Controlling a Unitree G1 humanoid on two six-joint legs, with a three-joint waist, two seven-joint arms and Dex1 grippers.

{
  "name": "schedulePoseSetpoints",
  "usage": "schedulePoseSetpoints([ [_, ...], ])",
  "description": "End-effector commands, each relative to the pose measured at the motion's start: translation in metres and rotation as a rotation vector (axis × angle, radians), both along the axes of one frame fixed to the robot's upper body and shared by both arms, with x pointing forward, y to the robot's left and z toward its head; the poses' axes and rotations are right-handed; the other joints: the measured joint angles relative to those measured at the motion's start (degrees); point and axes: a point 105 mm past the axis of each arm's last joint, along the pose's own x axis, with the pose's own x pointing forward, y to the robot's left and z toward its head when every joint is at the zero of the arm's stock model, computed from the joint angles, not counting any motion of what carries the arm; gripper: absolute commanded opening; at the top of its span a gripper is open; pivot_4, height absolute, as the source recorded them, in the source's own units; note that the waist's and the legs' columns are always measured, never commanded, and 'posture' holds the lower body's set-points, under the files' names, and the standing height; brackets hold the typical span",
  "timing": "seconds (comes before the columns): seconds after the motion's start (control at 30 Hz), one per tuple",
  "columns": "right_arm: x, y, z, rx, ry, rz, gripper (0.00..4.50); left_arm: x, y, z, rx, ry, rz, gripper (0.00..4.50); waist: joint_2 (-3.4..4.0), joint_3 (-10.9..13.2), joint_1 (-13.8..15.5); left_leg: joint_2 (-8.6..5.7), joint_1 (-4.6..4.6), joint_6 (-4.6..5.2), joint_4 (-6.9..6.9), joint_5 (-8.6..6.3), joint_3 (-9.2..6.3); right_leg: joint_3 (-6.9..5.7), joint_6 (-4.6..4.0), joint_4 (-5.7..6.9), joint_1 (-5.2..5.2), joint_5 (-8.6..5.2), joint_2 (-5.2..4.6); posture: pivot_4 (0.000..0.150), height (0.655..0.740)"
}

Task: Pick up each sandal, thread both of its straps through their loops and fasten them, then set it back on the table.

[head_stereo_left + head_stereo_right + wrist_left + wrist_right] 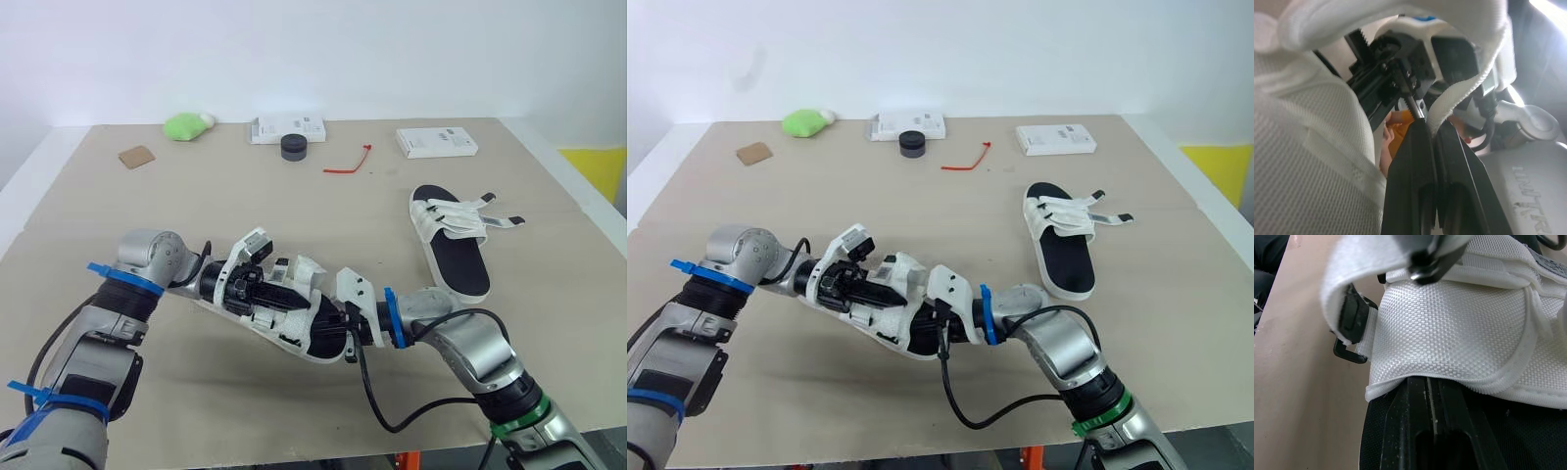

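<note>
— Sandals first: where are they?
— One sandal [312, 323] is held up at the lower centre of the head view, between both arms, just above the table [196, 206]. The second sandal [453, 240] lies flat at the right of the frame, well apart, with its strap ends loose and splayed to the right.
— Left gripper?
— The left gripper [1431, 128] has its two black fingers pressed together, pinching a white strap [1459, 95] at their tips.
— And the right one?
— The right gripper [1432, 384] has its fingers closed against each other and tucked under the held sandal's white woven band [1449, 328], over the black footbed. A black loop [1349, 350] sits at the band's end. Whether those fingers pinch anything, I cannot tell.
</note>
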Motion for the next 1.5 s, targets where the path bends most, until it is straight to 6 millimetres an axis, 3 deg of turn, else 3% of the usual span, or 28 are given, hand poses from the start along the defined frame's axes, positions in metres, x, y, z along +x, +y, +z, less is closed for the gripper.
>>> schedulePoseSetpoints([
  [0.03,-0.008,-0.001,-0.022,-0.059,0.074,0.004,0.00,-0.007,0.000,-0.023,0.118,0.010,-0.015,0.04,0.01,-0.01,0.00,0.00,0.00,0.00,0.00,0.00,0.01,0.02,0.00,0.00,0.00,0.00,0.00,0.150,0.7400],
  [0.37,-0.009,0.002,-0.022,-0.051,0.072,0.003,0.00,0.032,-0.008,-0.046,0.213,-0.170,0.136,0.04,0.17,-0.69,0.72,-0.06,0.22,0.00,0.01,0.00,0.02,0.01,0.02,0.00,0.23,0.01,-0.04,0.150,0.7400],
  [0.7,-0.008,0.000,-0.022,-0.050,0.074,-0.005,0.00,0.005,-0.002,-0.044,0.192,-0.301,-0.052,0.04,0.26,-1.03,0.68,-0.08,0.26,0.13,-0.12,0.07,0.09,0.15,0.03,-0.01,0.20,0.01,-0.02,0.150,0.7400],
  [1.0,-0.007,0.001,-0.022,-0.045,0.073,0.000,0.00,0.006,0.003,-0.046,0.172,-0.457,-0.092,0.04,0.26,-1.03,0.08,-0.04,0.28,0.60,-0.33,-0.20,0.09,0.15,-0.22,-0.02,0.13,-0.33,0.04,0.150,0.7400],
  [1.3,-0.008,0.002,-0.023,-0.042,0.079,0.002,0.00,0.019,-0.010,-0.020,-0.001,-0.638,-0.021,0.04,0.26,-1.03,0.32,-0.06,0.27,0.62,-0.18,-0.21,0.09,0.13,-0.09,-0.02,0.19,-0.21,0.01,0.150,0.7400],
  [1.5,-0.008,0.001,-0.024,-0.044,0.082,-0.003,0.00,0.009,-0.009,-0.008,-0.063,-0.588,-0.075,0.04,0.24,-1.02,0.31,-0.06,0.24,0.61,-0.15,-0.20,0.09,0.13,-0.08,-0.02,0.18,-0.18,0.02,0.150,0.7400],
])
